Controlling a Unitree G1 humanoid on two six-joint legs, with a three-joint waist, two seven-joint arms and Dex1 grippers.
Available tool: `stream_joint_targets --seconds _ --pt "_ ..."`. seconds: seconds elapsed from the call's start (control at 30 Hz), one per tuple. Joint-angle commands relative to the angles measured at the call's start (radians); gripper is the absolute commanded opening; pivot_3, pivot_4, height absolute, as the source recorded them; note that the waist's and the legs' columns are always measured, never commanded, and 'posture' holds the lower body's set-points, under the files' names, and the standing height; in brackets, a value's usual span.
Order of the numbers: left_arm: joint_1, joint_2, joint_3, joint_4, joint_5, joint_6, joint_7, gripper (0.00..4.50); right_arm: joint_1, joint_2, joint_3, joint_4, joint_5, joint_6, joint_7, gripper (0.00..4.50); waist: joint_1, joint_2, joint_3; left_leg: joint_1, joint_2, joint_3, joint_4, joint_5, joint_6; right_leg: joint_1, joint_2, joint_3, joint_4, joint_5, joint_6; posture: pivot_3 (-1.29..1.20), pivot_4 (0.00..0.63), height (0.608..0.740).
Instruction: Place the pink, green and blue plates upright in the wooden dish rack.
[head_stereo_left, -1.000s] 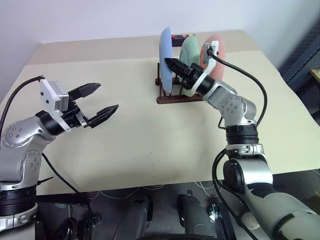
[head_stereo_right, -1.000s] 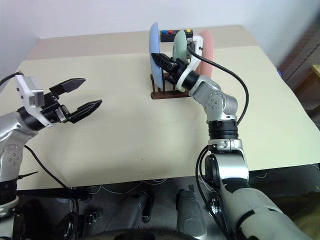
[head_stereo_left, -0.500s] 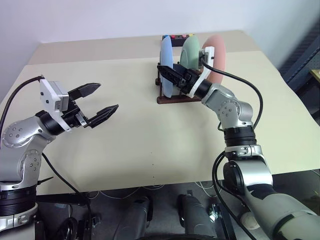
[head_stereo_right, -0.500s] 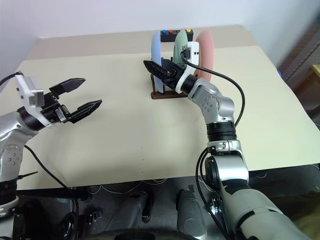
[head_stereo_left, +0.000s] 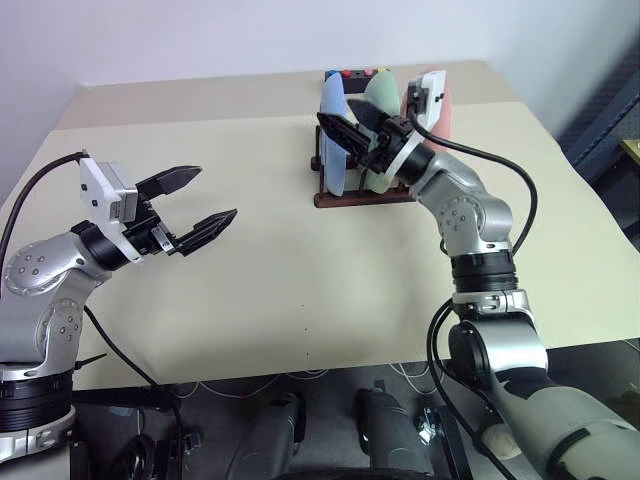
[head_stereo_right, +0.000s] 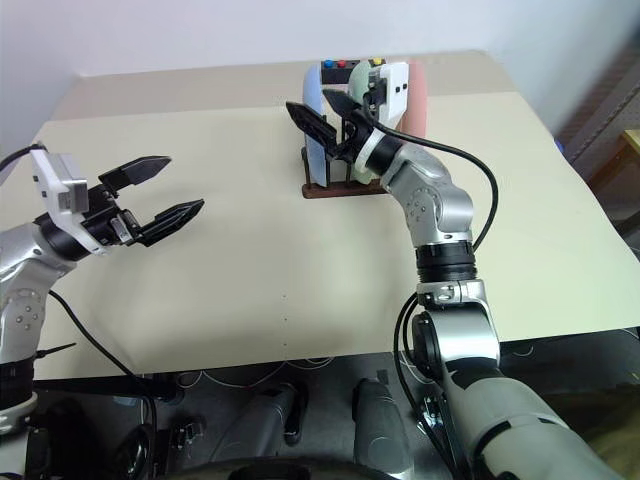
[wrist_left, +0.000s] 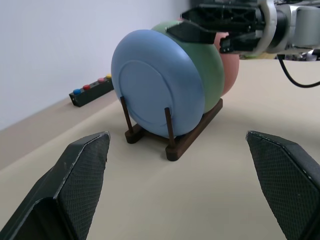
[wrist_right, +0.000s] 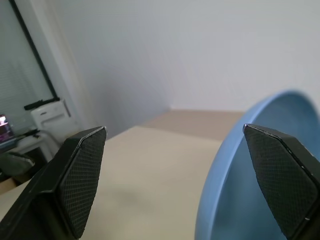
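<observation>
So it looks like the placing part is basically done: all 3 plates stand upright in the wooden dish rack (wrist_left: 172, 135), with the blue plate (wrist_left: 157, 90) at the near end toward the left arm, the green plate (wrist_left: 210, 75) just behind it and the pink plate (wrist_left: 230, 75) at the far end. The right pincer (head_stereo_left: 352, 128) hangs right over the top edge of the blue plate with its fingers spread wide, grasping nothing, and I can't tell if a fingertip touches the rim. My guess is the next move is just pulling that arm up and back without clipping the blue plate or nudging the rack. The left pincer (head_stereo_left: 195, 200) is spread too, empty, hovering above the surface (head_stereo_left: 300, 280) well apart from the rack.
</observation>
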Motion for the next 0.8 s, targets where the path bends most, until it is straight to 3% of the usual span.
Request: stream_joint_targets --seconds 0.03,0.23,0.3,0.43,0.57,0.8 --pt "-0.024 0.008 0.002 -0.014 0.002 -0.018 -0.002 4.50 -0.026 -0.002 -0.050 -0.062 0.010 -0.084 -0.025 4.47 0.000 0.000 0.000 0.000 0.000 0.000 0.000 0.000 0.000 0.000 0.000 0.000 0.000 0.000 0.000 0.00 0.150 0.740" --pt "-0.044 0.009 -0.008 0.006 0.009 -0.025 -0.012 4.50 -0.001 0.006 -0.138 -0.175 0.146 -0.109 0.001 4.47 0.000 0.000 0.000 0.000 0.000 0.000 0.000 0.000 0.000 0.000 0.000 0.000 0.000 0.000 0.000 0.00 0.150 0.740" --pt "-0.048 0.010 -0.011 0.012 0.010 -0.027 -0.015 4.50 0.036 -0.033 -0.142 -0.236 0.206 -0.074 0.085 4.47 0.001 0.000 0.000 0.000 0.000 0.000 0.000 0.000 0.000 0.000 0.000 0.000 0.000 0.000 0.000 0.00 0.150 0.740" --pt "-0.052 0.026 -0.010 0.033 0.016 -0.030 -0.036 4.50 0.147 -0.210 -0.097 -0.329 0.292 0.109 0.279 4.47 0.008 0.000 0.000 0.000 0.000 0.000 0.000 0.000 0.001 0.001 0.000 0.000 -0.001 0.000 0.000 0.00 0.150 0.740" --pt "-0.012 0.064 0.009 0.069 -0.021 0.005 -0.116 4.50 0.289 -0.438 -0.025 -0.397 0.198 0.083 0.495 4.47 0.005 0.000 0.000 0.001 0.000 0.000 0.000 0.000 0.001 0.002 0.000 0.000 -0.001 0.000 0.000 0.00 0.150 0.740" --pt "0.114 0.055 0.002 0.072 0.041 -0.069 -0.145 4.50 0.379 -0.567 -0.025 -0.380 0.168 0.013 0.651 4.47 0.002 0.000 0.000 0.003 0.003 0.006 -0.001 -0.001 0.001 0.002 -0.001 0.005 -0.002 0.000 0.000 0.00 0.150 0.740"
